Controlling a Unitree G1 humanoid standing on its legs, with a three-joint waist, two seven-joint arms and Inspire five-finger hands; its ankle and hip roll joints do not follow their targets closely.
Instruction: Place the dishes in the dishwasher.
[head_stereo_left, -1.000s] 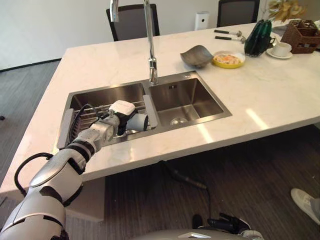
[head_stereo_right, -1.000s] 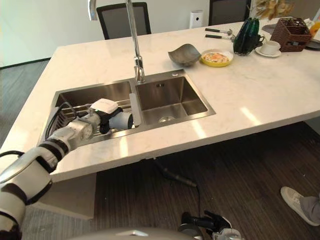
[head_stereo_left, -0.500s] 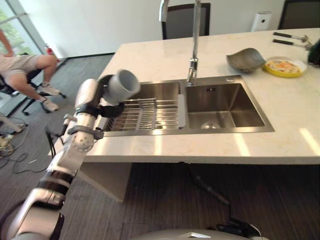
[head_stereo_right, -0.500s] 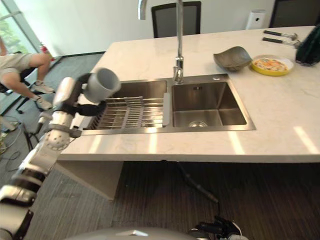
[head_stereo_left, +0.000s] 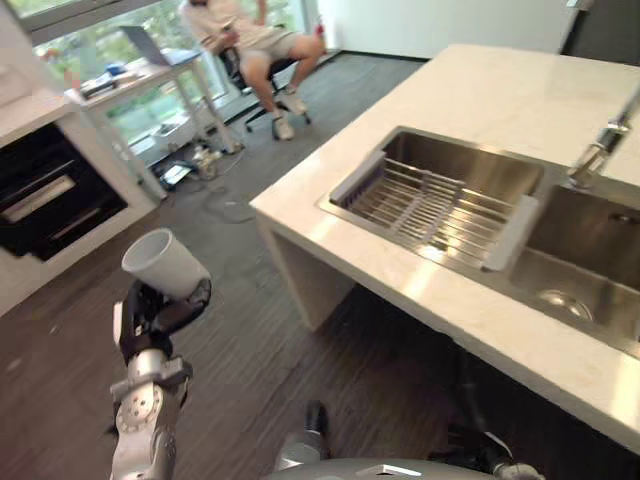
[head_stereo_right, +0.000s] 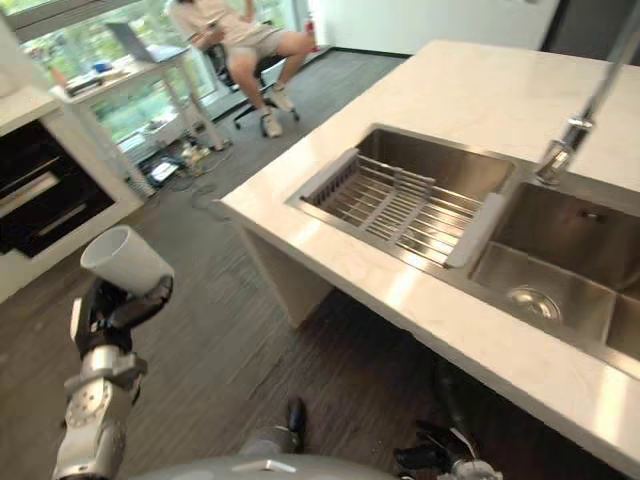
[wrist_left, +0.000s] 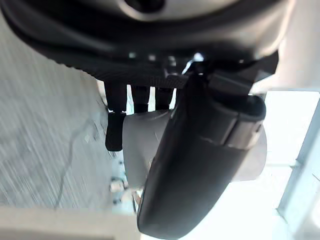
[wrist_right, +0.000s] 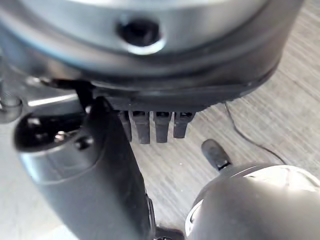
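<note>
Item: grey cup (head_stereo_left: 160, 263), clasped in the left hand (head_stereo_left: 160, 306), fingers and thumb curled round its body, mouth tilted up and away; carried over the dark floor, well apart from the counter (head_stereo_left: 330, 205), the sink (head_stereo_left: 560, 275) and its drying rack (head_stereo_left: 430, 200)
Right hand (wrist_right: 100, 165): hanging idle over the floor, fingers relaxed, nothing held
Destination, by judgement: dark open appliance (head_stereo_left: 45, 200) at far left, probably the dishwasher
Handling: keep the clasp firm, level the cup, approach slowly
Also present: seated person (head_stereo_left: 250, 35)

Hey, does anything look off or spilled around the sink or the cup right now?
Nothing stands out. The left hand holds the grey cup tilted, with no spill visible; the drying rack sits squarely in the sink.
</note>
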